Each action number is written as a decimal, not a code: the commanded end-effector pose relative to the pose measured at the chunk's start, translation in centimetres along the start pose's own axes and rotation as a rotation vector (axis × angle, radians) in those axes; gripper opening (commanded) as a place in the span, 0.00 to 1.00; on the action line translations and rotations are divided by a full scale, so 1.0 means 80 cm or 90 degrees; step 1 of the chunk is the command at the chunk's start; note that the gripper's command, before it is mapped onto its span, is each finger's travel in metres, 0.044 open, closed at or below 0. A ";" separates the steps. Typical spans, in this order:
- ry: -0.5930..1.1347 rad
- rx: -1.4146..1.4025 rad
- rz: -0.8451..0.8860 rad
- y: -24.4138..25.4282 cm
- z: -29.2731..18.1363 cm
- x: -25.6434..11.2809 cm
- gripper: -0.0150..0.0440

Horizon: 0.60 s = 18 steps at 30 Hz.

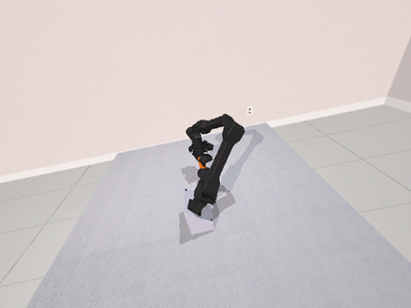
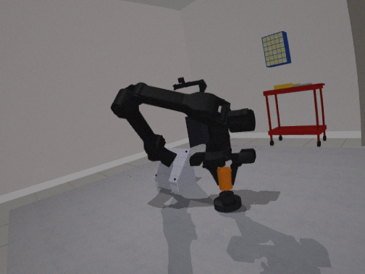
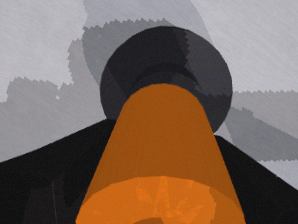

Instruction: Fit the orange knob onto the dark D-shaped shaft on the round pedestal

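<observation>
The orange knob (image 1: pixel 201 163) (image 2: pixel 224 178) (image 3: pixel 162 130) is an upright cylinder. My gripper (image 2: pixel 225 181) (image 3: pixel 161 136) points down and is shut on the knob, with a finger on each side. The dark round pedestal (image 2: pixel 227 204) (image 3: pixel 145 47) is directly under the knob. In the exterior view the knob's lower edge is just above the pedestal's narrower raised middle, clear of the wide base. The shaft is hidden, so I cannot tell whether the knob is resting on it or partly around it. Neither flat side shows.
The arm's pale angled base mount (image 1: pixel 200 225) (image 2: pixel 182 174) stands on the grey mat (image 1: pixel 248 275) (image 2: pixel 108 232). The arm arches from it to the pedestal. A red cart (image 2: pixel 298 131) stands on the floor at the back right, below a blue-framed wall panel (image 2: pixel 275 50).
</observation>
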State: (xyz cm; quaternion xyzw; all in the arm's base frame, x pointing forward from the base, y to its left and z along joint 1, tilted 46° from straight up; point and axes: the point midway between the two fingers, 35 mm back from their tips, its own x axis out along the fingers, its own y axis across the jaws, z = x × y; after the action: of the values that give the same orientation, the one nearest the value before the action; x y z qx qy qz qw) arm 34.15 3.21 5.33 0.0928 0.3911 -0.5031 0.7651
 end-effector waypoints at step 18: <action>0.000 0.136 0.001 -0.003 0.000 -0.003 0.25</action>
State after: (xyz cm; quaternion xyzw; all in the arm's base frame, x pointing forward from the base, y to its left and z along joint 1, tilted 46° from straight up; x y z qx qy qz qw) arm 33.79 3.18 5.57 0.1684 0.3386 -0.5408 0.7514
